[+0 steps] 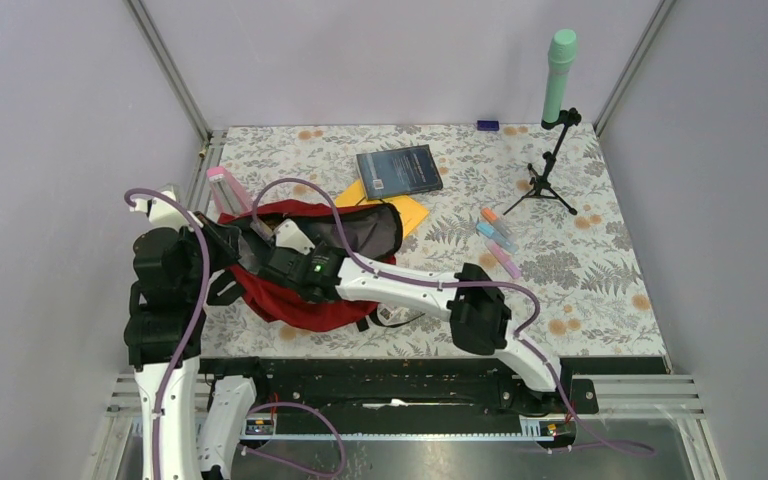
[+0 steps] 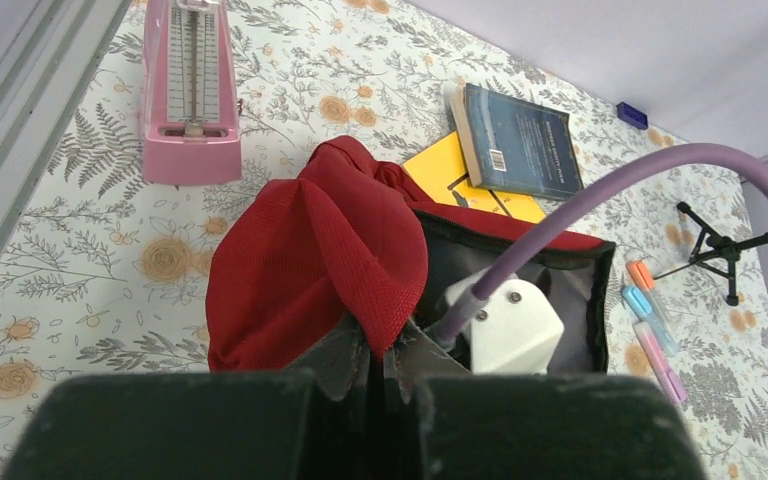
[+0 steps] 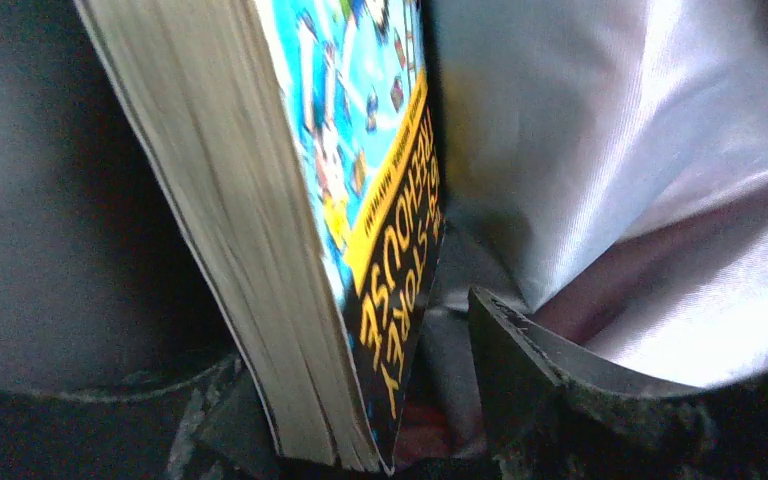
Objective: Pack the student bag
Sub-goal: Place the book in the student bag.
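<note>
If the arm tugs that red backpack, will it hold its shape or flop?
Likely floppy: the red backpack flap folds over where the left gripper pinches it. It would probably drag and bunch on the tablecloth rather than slide cleanly.
</note>
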Motion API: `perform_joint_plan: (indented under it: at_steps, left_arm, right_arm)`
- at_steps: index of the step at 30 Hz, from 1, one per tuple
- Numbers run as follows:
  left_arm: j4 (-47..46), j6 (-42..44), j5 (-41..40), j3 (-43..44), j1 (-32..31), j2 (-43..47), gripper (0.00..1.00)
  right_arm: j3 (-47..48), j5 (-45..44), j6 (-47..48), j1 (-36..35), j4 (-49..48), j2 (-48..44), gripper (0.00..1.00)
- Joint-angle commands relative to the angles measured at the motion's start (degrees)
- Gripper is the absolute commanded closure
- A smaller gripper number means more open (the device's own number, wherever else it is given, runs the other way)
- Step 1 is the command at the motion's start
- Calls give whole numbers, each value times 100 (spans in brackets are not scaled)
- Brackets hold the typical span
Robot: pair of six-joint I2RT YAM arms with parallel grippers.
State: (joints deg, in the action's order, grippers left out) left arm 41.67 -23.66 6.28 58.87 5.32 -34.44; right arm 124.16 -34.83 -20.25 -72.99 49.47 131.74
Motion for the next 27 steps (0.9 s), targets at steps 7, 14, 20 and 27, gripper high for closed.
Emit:
perform_joint_plan:
  at_steps: [7, 14, 20, 27]
  left_arm:
    - [-645, 243, -334, -91, 29, 142, 100]
    - [-827, 542, -953, -461, 28, 173, 100]
    - [-1065, 618, -1675, -714, 28, 294, 100]
    - [-1754, 593, -2159, -1331, 30, 758, 100]
  right_arm:
    - [-1396, 906, 1, 192, -1310, -1851, 23]
    - [-2632, 1609, -178, 449, -2217, -3103, 13]
    - [-3478, 1721, -354, 807, -2399, -4064, 8]
    - [-5374, 1908, -874, 1783, -3147, -5434, 2]
